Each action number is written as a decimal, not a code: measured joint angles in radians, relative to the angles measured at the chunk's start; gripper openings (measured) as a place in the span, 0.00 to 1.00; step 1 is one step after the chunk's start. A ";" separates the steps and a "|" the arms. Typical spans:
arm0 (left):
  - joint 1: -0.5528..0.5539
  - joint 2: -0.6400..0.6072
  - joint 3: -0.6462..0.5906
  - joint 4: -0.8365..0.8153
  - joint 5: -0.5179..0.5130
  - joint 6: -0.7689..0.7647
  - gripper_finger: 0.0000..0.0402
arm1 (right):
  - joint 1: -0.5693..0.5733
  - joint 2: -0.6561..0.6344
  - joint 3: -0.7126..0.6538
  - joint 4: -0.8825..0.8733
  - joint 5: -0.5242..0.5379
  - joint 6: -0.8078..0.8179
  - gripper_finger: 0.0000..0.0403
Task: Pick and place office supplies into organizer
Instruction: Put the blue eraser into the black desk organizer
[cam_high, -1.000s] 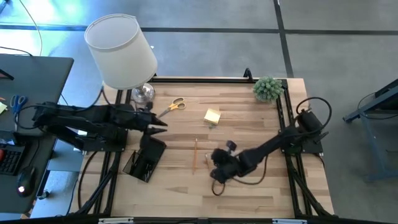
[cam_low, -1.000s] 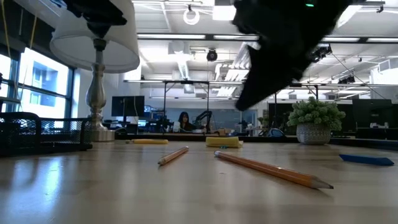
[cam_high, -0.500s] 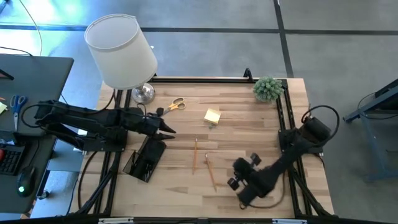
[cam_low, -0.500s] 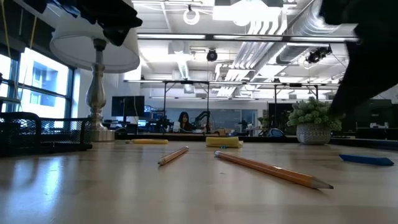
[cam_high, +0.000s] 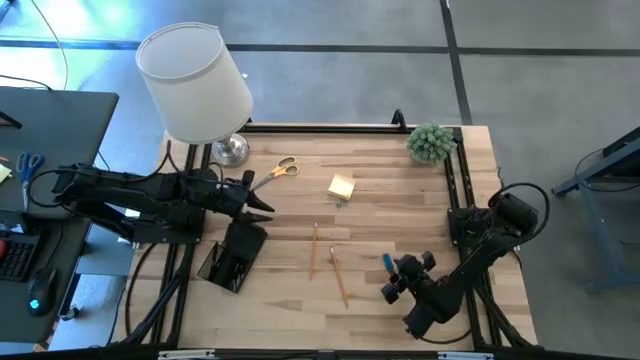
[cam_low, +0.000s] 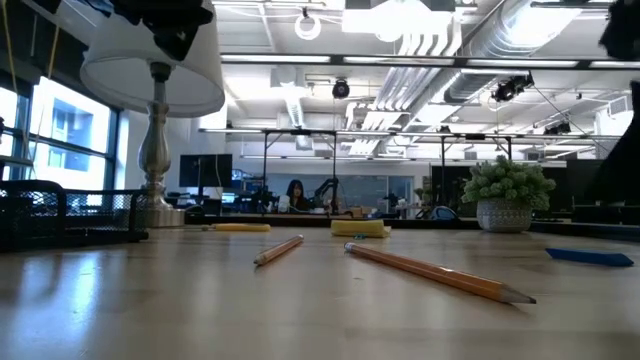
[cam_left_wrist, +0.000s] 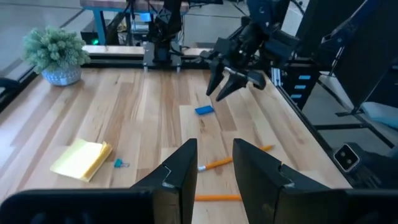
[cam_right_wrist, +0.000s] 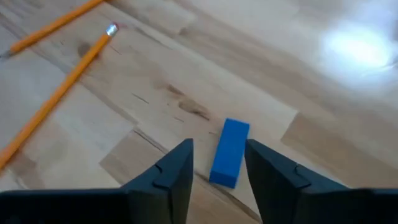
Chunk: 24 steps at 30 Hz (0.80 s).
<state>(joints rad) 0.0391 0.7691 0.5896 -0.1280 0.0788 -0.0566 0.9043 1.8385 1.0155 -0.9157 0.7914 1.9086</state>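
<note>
Right wrist view: small blue piece (cam_right_wrist: 229, 152) lies between the right gripper's (cam_right_wrist: 219, 163) parted fingers.

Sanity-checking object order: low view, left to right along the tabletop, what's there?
organizer → lamp → yellow-handled scissors → short pencil → sticky-note pad → long pencil → plant → blue piece
</note>
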 joint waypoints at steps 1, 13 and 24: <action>0.000 -0.013 0.000 -0.016 0.000 0.000 0.23 | -0.002 0.000 -0.022 0.042 0.000 -0.003 0.36; 0.000 -0.115 0.000 -0.079 0.000 0.000 0.23 | -0.025 0.009 -0.114 0.168 -0.025 -0.097 0.36; 0.000 -0.129 0.000 -0.105 0.000 -0.001 0.23 | -0.055 0.063 -0.112 0.238 -0.013 -0.156 0.36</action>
<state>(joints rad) 0.0387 0.6403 0.5896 -0.2330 0.0788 -0.0574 0.8497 1.9018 0.9035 -0.6780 0.7783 1.7531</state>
